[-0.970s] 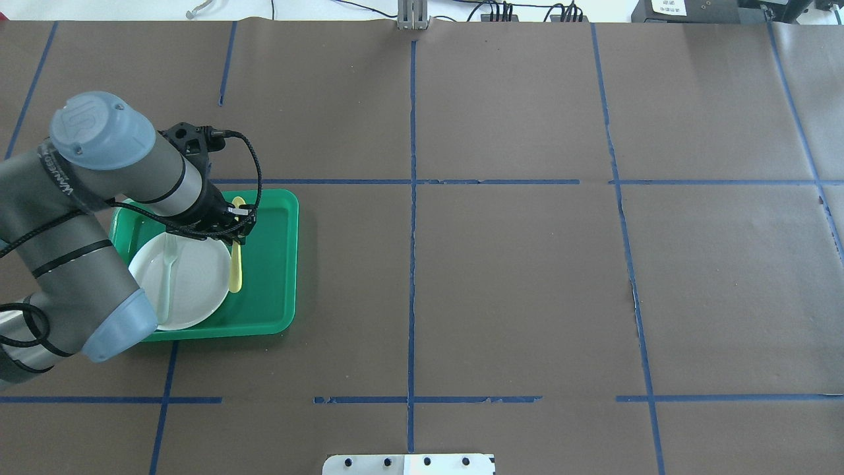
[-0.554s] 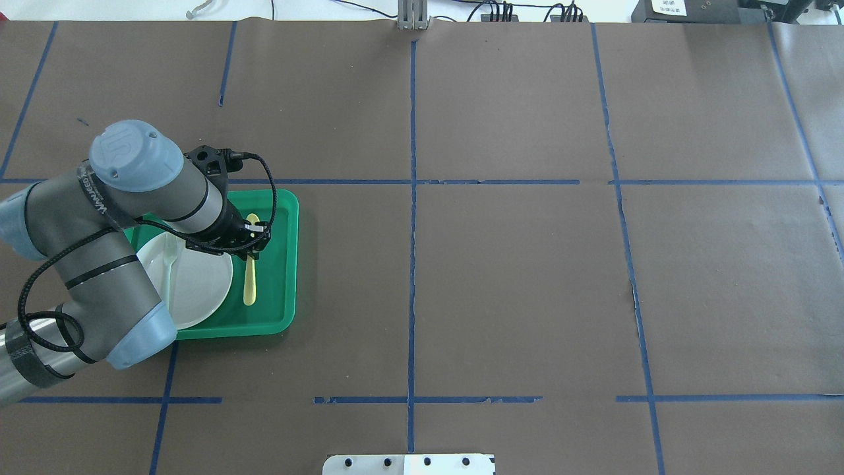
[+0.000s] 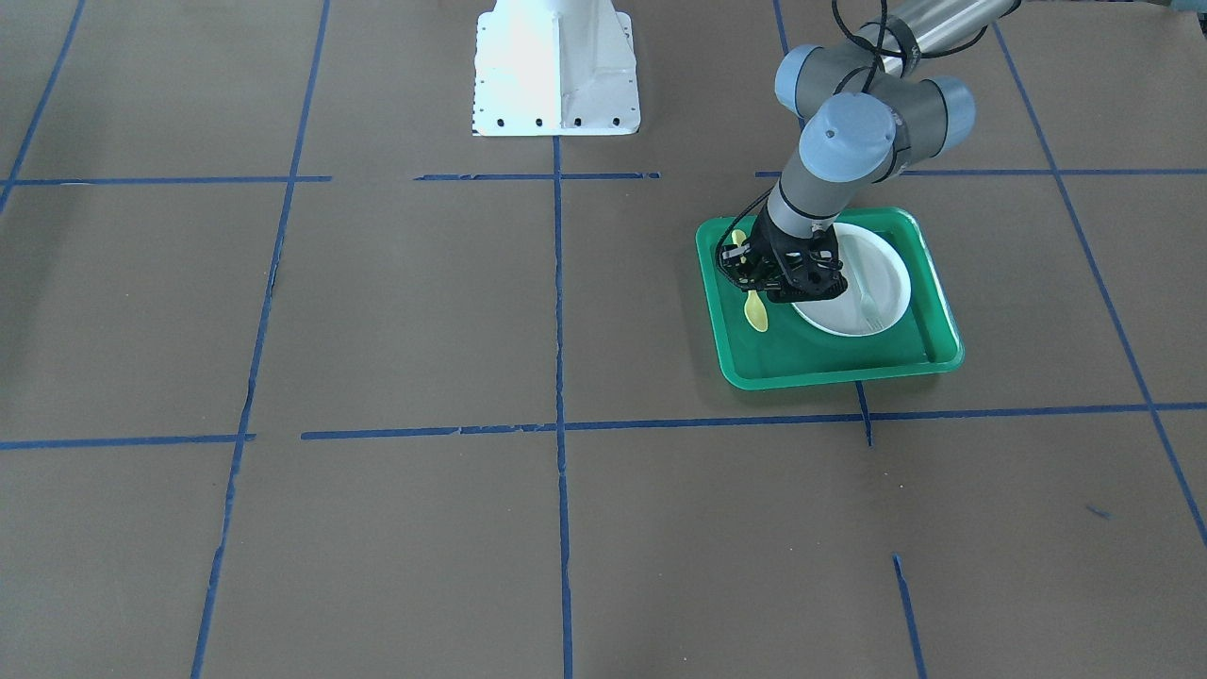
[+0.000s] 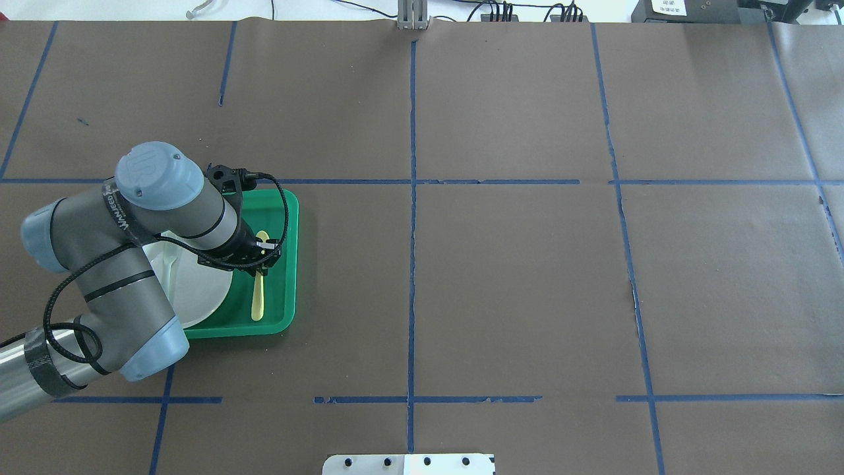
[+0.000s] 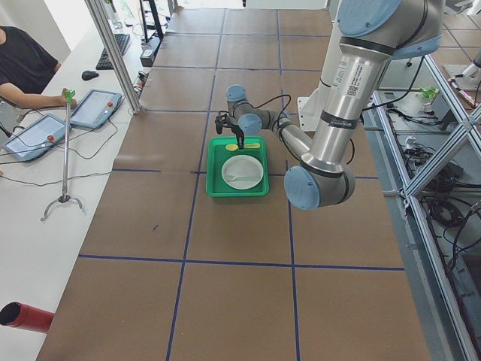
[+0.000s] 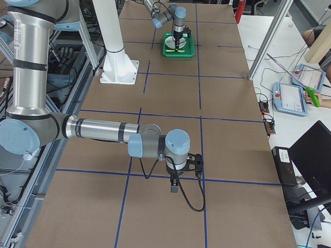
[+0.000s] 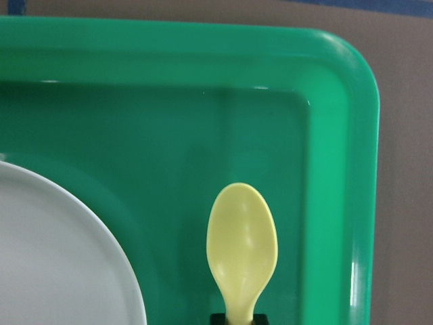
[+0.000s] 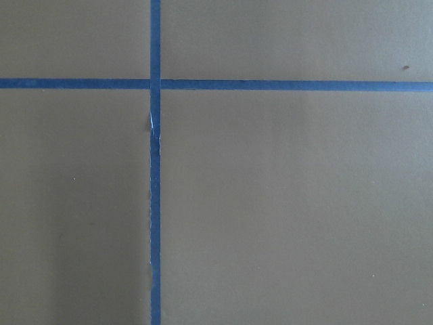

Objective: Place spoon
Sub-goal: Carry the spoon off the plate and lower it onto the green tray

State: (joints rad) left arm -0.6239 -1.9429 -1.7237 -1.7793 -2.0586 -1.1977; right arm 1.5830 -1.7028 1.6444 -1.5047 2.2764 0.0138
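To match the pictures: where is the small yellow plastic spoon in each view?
Front-facing: small yellow plastic spoon in the green plastic tray's left part.
Overhead: tray's right part.
Exterior left: tray's far part.
Exterior right: too small to tell.
Left wrist: bottom centre.
Right wrist: not in it.
Shared landmark: that tray.

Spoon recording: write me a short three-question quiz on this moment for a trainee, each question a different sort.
1. True or false: the spoon lies flat on the plate.
2. Multiple choice: what lies on the plate? A) a fork B) a knife C) nothing
3. Short answer: which pincer grips the spoon, and over what is it held?
Key: 1 false, it is held beside the plate. 2 A. 3 the left pincer, over the green tray.
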